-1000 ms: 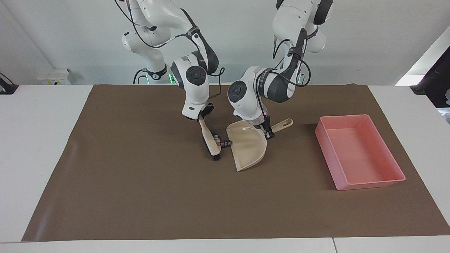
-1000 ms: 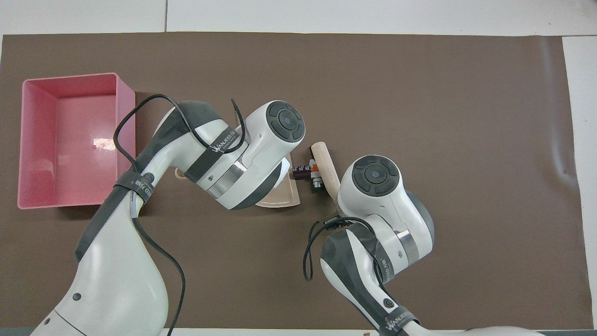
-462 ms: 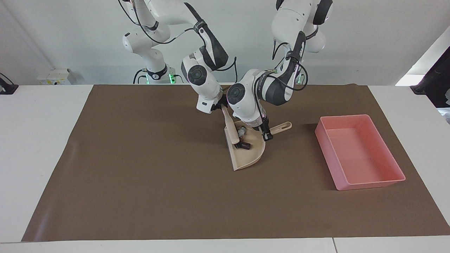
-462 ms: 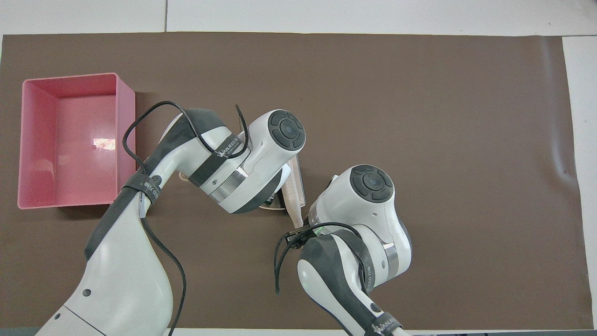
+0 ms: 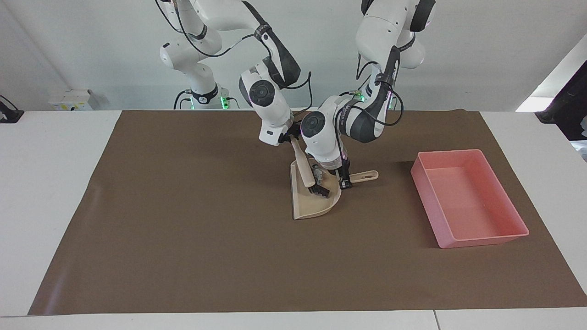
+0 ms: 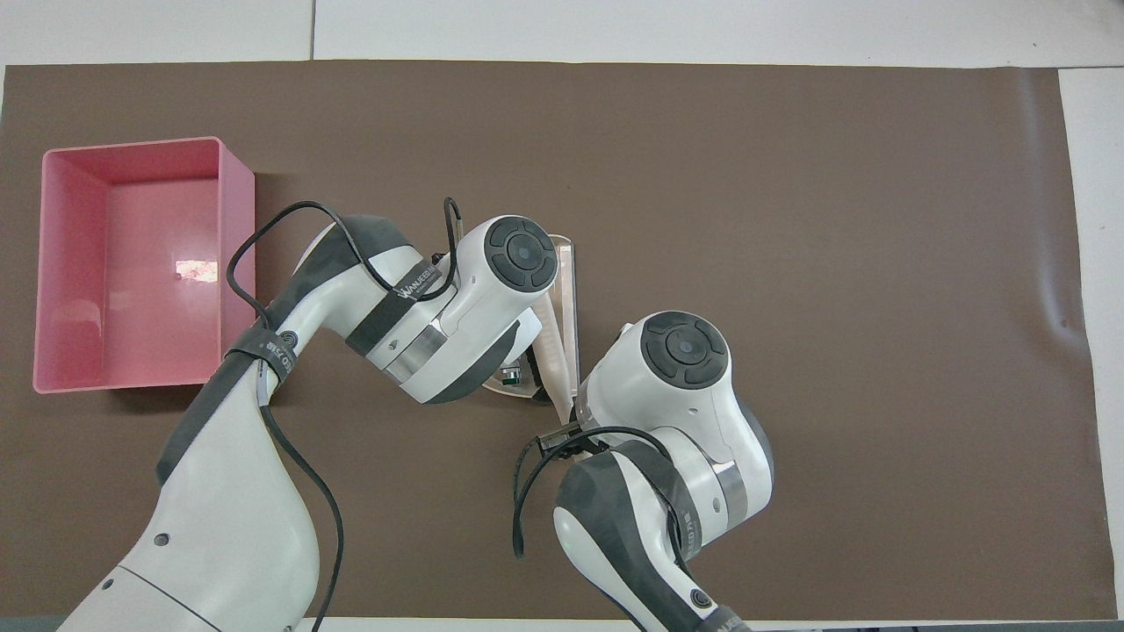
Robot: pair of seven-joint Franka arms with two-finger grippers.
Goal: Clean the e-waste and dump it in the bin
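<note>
My left gripper (image 5: 345,182) is clamped on the dustpan's (image 5: 308,207) handle at the centre of the facing view, tipping its lip down onto the brown mat (image 5: 183,220) so it works as a ramp. My right gripper (image 5: 290,136) is shut on the brush (image 5: 305,168), whose bristles sit inside the pan, pinning the e-waste (image 5: 319,182) toward the back wall, I judge. The pink bin (image 5: 467,236) waits at the right of that view, well apart, nothing visible in it.

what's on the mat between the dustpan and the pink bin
Nothing: only bare brown mat separates the dustpan from the pink bin, clearest in the facing view.
</note>
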